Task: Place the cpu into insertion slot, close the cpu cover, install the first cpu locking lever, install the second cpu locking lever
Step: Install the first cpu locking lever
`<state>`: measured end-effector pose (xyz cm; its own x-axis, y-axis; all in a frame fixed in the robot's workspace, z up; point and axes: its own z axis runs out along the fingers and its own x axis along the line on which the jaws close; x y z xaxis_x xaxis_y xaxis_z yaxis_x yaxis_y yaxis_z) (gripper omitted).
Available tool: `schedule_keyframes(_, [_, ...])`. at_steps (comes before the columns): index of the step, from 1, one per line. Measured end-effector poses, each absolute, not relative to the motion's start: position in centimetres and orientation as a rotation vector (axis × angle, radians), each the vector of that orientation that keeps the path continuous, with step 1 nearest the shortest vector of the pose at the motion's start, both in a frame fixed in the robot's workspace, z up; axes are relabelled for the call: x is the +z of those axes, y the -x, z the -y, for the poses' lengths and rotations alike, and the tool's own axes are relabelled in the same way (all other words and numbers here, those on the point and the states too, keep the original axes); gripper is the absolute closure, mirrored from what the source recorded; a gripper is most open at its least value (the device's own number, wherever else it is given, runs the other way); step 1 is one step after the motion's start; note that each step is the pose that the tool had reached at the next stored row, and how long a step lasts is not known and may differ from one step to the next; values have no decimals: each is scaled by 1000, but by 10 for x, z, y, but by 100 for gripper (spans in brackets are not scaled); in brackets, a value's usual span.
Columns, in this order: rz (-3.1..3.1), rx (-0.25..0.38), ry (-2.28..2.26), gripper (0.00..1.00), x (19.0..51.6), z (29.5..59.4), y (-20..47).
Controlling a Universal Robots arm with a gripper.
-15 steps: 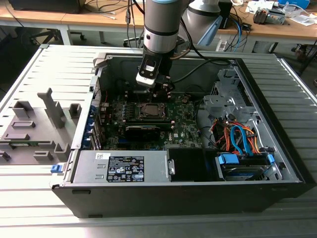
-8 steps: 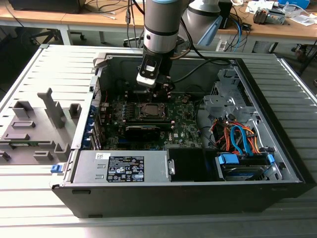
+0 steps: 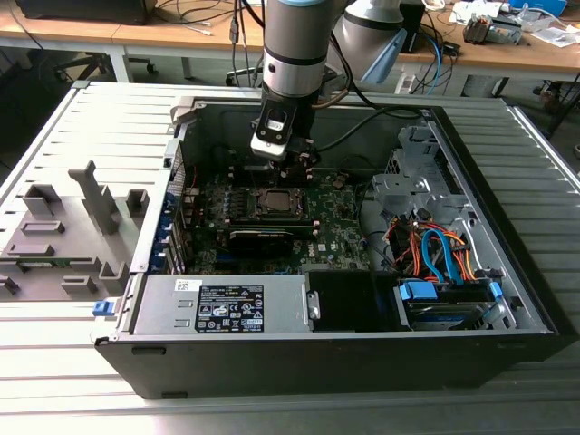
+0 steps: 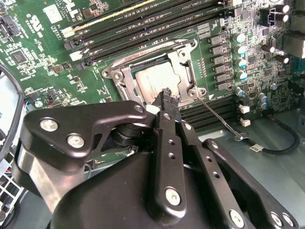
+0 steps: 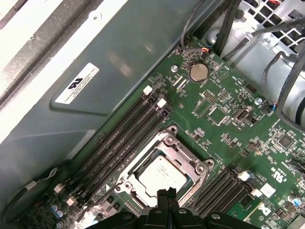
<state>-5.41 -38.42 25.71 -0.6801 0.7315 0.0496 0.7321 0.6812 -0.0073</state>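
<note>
The cpu (image 4: 153,80) lies flat in its socket on the green motherboard, its dull silver top visible in both wrist views (image 5: 162,174) and in the exterior view (image 3: 272,202). The cpu cover (image 4: 185,58), a silvery frame, lies down around it (image 5: 192,163). A thin wire locking lever (image 4: 217,116) sticks out from one socket corner over the memory slots. My gripper (image 4: 169,97) hangs just above the socket's edge, fingers pressed together and shut, with nothing between them (image 5: 167,193). In the exterior view the gripper (image 3: 292,163) sits just behind the socket.
The open computer case (image 3: 507,299) rests on a slatted table. Black memory slots (image 5: 119,143) flank the socket. A power supply (image 3: 227,306), drive cage with coloured cables (image 3: 435,254) and a black card (image 3: 258,237) surround the board. Grey fixtures (image 3: 63,236) stand at the exterior view's left.
</note>
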Motion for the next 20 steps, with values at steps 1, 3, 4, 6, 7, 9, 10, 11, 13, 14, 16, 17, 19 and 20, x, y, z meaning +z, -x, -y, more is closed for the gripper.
schedule_keyframes(1, [2837,-20,1233,89,257,384,54])
schedule_keyframes(3, [2840,-20,1226,89,257,384,54])
schedule_keyframes(4, [2841,-20,1224,89,257,384,54])
schedule_keyframes(6, [2843,-20,1217,89,257,384,54])
schedule_keyframes(7, [2845,-20,1214,89,257,384,54])
schedule_keyframes(9, [2846,-20,1210,89,257,384,54])
schedule_keyframes(10, [2852,-19,1198,89,257,384,54])
schedule_keyframes(11, [2859,-19,1179,89,257,384,54])
schedule_keyframes(13, [2863,-19,1170,89,257,384,54])
schedule_keyframes(14, [2864,-19,1169,89,257,384,54])
schedule_keyframes(16, [2865,-19,1166,89,257,384,54])
schedule_keyframes(17, [2865,-18,1165,89,257,384,54])
schedule_keyframes(19, [2867,-18,1160,89,257,384,54])
schedule_keyframes(20, [2868,-18,1158,89,257,384,54])
